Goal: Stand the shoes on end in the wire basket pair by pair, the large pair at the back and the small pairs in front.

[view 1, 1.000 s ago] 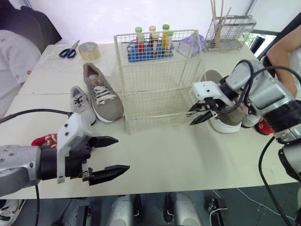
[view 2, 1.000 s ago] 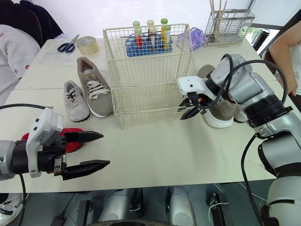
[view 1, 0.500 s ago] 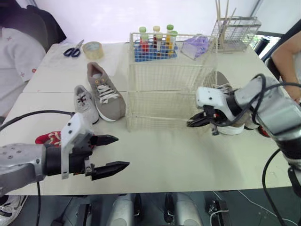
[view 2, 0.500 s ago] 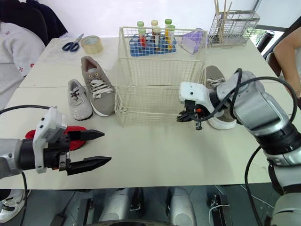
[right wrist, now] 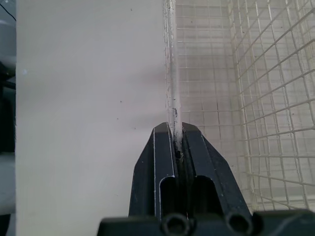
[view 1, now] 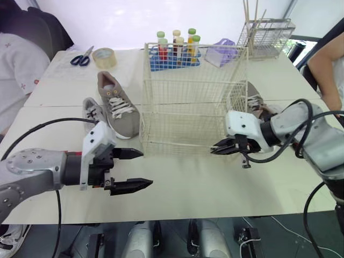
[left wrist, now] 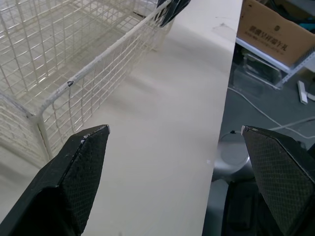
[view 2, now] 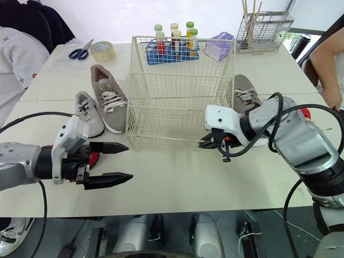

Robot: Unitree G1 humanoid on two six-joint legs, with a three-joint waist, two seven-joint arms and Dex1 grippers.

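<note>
I see the cream wire basket (view 2: 180, 91) mid-desk, tall grid walls. My right gripper (view 2: 202, 143) is clenched on a wire low at its near right corner. My left gripper (view 2: 122, 161) is released, near left.

The wire basket (view 2: 180, 91) is set mid-table (view 2: 177, 188). A large shoe (view 2: 109, 99) is laid to its left, with a small shoe (view 2: 87, 114) just beside that, further left. Another large shoe (view 2: 244, 97) is laid close on the basket's right. Behind the basket a test-tube rack (view 2: 171, 51) is placed, and a tape roll (view 2: 100, 51) and scissors (view 2: 79, 52) at back left. The right gripper (view 2: 203, 144) is clamped on a wire at the basket's lower front right corner. The left gripper (view 2: 129, 161) is held before its left corner, fingers apart.
</note>
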